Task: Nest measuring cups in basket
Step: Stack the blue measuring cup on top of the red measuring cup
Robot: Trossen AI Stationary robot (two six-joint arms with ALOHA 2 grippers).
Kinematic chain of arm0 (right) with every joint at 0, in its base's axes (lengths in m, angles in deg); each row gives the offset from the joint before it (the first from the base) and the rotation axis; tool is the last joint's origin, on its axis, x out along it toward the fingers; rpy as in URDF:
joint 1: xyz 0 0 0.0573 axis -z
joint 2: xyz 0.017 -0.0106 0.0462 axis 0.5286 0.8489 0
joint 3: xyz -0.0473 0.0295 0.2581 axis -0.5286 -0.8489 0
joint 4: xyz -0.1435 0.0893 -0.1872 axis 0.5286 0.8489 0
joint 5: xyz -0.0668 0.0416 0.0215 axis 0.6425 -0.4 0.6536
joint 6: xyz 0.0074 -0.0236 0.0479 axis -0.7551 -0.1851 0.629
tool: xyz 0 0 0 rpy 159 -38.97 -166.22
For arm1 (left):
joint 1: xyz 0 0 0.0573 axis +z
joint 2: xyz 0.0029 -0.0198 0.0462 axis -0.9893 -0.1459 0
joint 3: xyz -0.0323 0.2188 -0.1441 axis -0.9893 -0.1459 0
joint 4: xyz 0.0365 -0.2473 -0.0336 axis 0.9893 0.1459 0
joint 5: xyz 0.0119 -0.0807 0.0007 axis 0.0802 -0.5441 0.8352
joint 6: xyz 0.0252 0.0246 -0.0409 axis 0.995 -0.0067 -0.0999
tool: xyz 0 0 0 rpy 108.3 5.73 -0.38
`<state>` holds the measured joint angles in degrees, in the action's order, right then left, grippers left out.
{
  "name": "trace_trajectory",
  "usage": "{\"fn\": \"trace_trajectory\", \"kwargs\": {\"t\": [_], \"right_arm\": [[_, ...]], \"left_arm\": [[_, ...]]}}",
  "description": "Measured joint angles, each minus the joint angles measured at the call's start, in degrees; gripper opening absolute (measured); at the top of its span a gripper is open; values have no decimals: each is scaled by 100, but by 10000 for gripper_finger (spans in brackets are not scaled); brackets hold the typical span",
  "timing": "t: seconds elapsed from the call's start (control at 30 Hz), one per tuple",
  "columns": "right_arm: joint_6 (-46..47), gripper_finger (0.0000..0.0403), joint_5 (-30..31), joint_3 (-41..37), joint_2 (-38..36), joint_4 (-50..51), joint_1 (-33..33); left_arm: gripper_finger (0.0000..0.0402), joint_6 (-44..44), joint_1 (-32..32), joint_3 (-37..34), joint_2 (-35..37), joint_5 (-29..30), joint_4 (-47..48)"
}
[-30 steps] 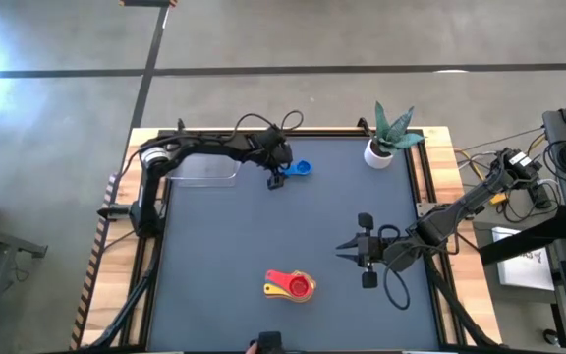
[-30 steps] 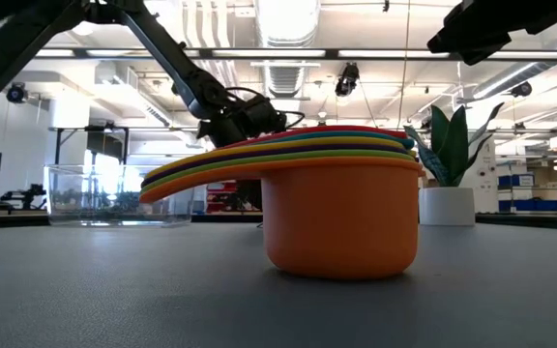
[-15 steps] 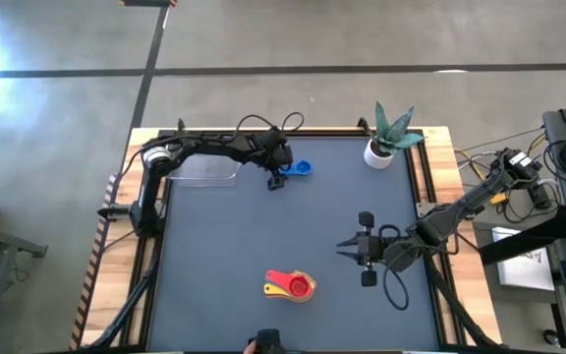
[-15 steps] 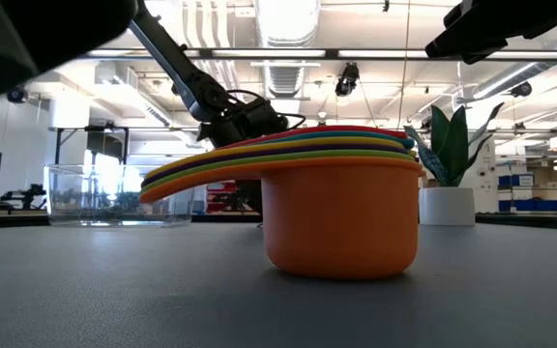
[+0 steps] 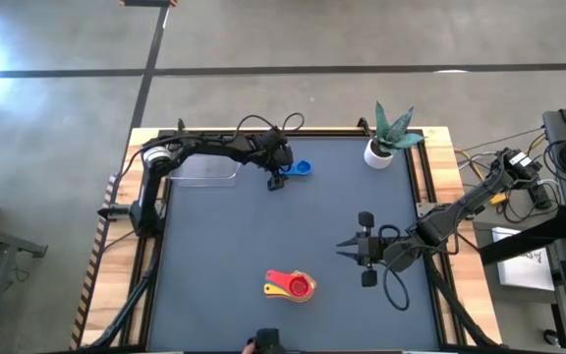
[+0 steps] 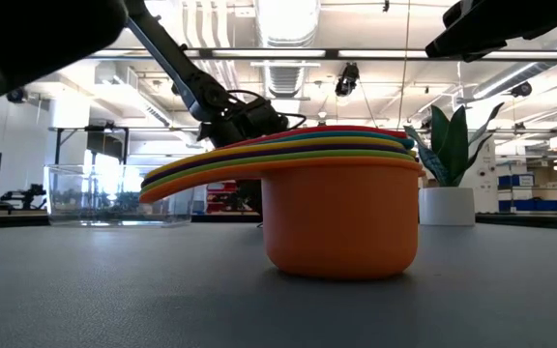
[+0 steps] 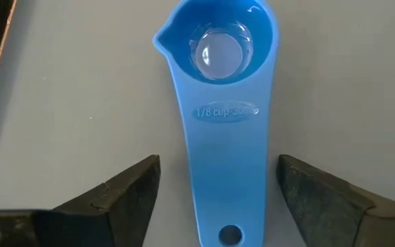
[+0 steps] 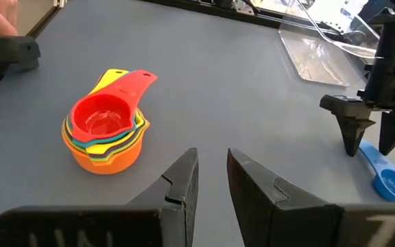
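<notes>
left pincer (image 7: 211,199) spread wide, fingers either side of the blue cup (image 7: 218,103) handle, not touching it; cup lies flat on the surface (image 5: 263,226) just beside the clear basket (image 5: 204,172). nested stack of cups (image 5: 291,285), red on top, sits near the front edge. right pincer (image 8: 211,178) hovers mid-surface, narrowly parted, holding nothing

Robotics lab — exposed ceiling ducts (image 6: 288,72), workbenches (image 6: 535,198) behind.
</notes>
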<state>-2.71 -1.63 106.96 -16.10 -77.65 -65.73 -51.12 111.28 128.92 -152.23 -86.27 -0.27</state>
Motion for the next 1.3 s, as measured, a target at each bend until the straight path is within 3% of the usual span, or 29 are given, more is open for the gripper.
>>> {"fn": "trace_trajectory", "kwargs": {"t": [0.47, 0.7, 0.93, 1.3], "right_arm": [[33, 68, -2, 0, 0, 0, 0], [29, 68, -2, -6, 0, 2, 0], [31, 68, -2, -11, -4, 24, 0], [184, 68, -52, -36, -23, 151, -7]], "left_arm": [[128, -368, -9, 102, -19, 170, 49], [127, -400, 11, 331, -39, 296, 281], [127, -421, -78, 920, 71, 251, 1352], [127, -649, -728, 791, 1070, -8, 1792]]}}
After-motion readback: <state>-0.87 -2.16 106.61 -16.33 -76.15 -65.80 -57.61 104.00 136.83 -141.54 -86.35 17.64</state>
